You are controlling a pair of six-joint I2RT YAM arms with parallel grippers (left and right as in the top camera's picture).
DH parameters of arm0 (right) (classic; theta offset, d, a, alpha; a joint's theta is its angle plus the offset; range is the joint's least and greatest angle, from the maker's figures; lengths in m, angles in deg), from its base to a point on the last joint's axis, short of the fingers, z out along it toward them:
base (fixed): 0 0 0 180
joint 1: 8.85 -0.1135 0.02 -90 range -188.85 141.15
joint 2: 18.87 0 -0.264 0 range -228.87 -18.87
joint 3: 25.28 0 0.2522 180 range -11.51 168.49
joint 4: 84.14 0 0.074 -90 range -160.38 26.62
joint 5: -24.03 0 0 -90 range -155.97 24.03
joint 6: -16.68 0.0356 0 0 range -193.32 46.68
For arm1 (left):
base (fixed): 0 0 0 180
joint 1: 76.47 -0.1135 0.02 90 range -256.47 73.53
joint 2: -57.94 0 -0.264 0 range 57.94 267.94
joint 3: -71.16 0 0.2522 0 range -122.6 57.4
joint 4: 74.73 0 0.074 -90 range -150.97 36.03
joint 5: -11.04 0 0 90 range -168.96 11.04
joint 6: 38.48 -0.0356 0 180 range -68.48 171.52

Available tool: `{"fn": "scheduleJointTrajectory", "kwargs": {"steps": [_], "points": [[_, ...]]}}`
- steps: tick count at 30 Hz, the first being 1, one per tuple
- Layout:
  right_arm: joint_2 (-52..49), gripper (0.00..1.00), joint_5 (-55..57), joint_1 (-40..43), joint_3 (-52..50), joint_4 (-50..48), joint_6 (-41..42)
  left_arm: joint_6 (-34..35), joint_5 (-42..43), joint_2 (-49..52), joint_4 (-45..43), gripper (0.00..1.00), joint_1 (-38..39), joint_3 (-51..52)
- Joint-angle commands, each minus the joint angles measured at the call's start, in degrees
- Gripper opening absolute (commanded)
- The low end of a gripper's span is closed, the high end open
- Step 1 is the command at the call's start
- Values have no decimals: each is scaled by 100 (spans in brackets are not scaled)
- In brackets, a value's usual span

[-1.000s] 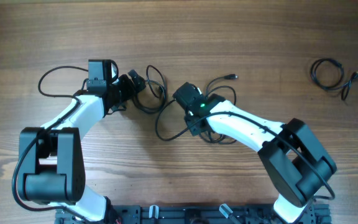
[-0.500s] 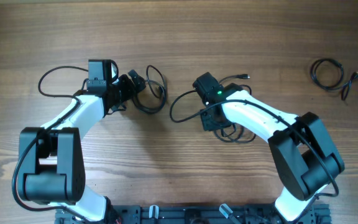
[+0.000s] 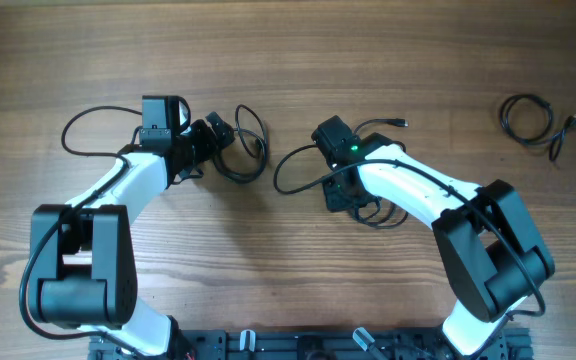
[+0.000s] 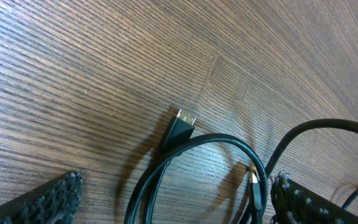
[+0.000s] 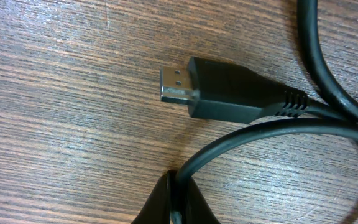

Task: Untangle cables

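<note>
Overhead, the right tool [image 3: 340, 192] sits on a cable [image 3: 277, 180] whose loop trails just to its right on the worktop, away from the wide-open left tool [image 3: 216, 135]. The loop has shifted right, apart from that tool's own cord [image 3: 263, 155]. At the left wrist, another cable lies between the spread fingers; at the right wrist, the jaws have pinched shut on the cable beside a plug [image 5: 229, 93] lying left-right.

On the table [image 3: 388, 60] three cables lie apart from each other. The first cable [image 3: 264, 152] lies at 11 o'clock from the table's middle, and the left pincer [image 3: 211, 135] is just at its 9 o'clock side. The second cable [image 3: 277, 178] lies in the middle, under the right pincer [image 3: 346, 195]; its loop goes toward 4 o'clock, its plug [image 3: 400, 122] toward 1 o'clock. The third cable [image 3: 504, 115] lies well apart at 2 o'clock, near the right edge.
</note>
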Motion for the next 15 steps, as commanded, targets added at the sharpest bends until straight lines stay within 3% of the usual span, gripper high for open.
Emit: {"fn": "scheduleJointTrajectory", "kwargs": {"steps": [1,15], "points": [[-114,4,-142,13,-175,26,35,-87,-57,63,-20,100,-24,9],[-114,4,-184,13,-175,-2,4,-87,-57,63,-22,100,-24,9]]}}
